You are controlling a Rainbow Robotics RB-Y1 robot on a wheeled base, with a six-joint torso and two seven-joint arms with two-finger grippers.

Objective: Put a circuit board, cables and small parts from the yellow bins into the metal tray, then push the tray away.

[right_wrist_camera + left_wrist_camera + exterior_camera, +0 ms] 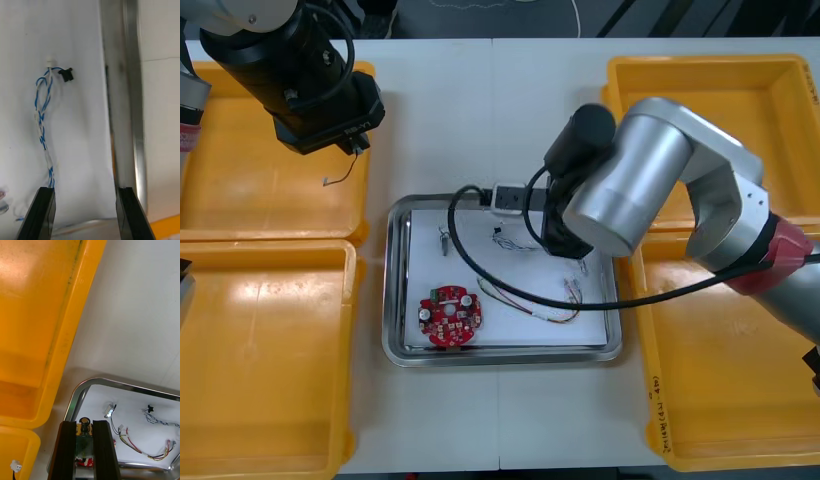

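Observation:
The metal tray [394,300], white inside, holds a round red circuit board [450,317], a blue and white cable [43,123], a red and yellow cable [530,305] and a small metal part [444,240]. My right arm [630,180] reaches over the tray's far right part. Its gripper [85,213] is open just above the white floor; the blue and white cable lies ahead of one finger, beside the tray's rim [129,93]. My left gripper [340,140] hangs over the far left bin's inner edge, shut on a small dark-topped part [85,425].
Yellow bins stand at the far left [240,190], near left [260,360], far right [710,100] and near right [720,380]. A black cable [465,255] from the right arm loops over the tray. A white connector [15,465] hangs on a wire from the part in my left gripper.

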